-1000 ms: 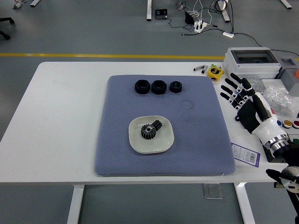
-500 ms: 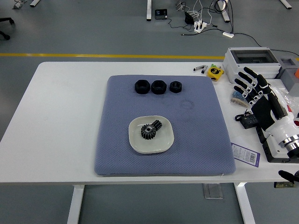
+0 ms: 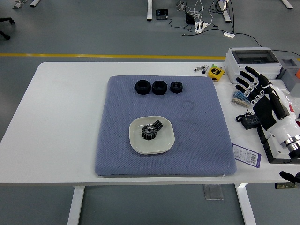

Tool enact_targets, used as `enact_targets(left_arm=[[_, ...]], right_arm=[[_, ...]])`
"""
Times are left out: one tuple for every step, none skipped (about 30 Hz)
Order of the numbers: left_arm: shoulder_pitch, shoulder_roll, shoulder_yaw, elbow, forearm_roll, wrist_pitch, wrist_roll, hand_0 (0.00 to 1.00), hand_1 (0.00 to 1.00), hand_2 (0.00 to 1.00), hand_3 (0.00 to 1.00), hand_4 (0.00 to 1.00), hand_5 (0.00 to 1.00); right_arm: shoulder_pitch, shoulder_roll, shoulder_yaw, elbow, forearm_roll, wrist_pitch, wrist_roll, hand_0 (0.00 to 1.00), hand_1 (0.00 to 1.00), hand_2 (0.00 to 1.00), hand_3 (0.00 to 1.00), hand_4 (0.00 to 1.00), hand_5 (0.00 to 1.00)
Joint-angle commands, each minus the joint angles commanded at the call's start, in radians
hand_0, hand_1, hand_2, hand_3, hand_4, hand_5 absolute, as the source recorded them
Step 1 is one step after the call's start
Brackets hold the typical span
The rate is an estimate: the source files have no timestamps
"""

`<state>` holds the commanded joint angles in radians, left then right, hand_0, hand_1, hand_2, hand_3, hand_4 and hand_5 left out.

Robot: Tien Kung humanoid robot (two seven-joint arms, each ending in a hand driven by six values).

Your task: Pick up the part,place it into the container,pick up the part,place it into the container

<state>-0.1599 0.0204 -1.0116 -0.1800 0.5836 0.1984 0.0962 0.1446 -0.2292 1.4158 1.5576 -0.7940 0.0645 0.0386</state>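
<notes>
So, the right robot hand has backed off to the side with nothing in it.

Starting at the left of the worktop, it is bare white up to the blue mat; at the mat's far edge three black parts sit in a row, untouched, and nearer us the white dish already holds two black gears. Further right, past the mat's edge, the right robot hand hovers with fingers spread and empty; over the last second it has swung away from the mat toward the grey box and has now almost stopped. I'd judge both placements done, and no pick left to begin.
</notes>
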Motion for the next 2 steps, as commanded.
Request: enact_targets(left_arm=[[0.000,0.001,0.000,0.000,0.003,-0.001,0.000,0.720,0.669,0.622,0.552,0.592,0.548],[-0.001,0.001,-0.001,0.000,0.005,-0.001,0.000,0.720,0.669,0.622,0.552,0.592,0.548]], right_arm=[[0.003,0.002,-0.001,0.000,0.007,0.000,0.000,0.916,0.838,0.850,0.842,0.998,0.672],[0.004,0.003,-0.002,0.001,0.009,-0.001,0.000,0.916,0.838,0.850,0.842,0.998,0.672]])
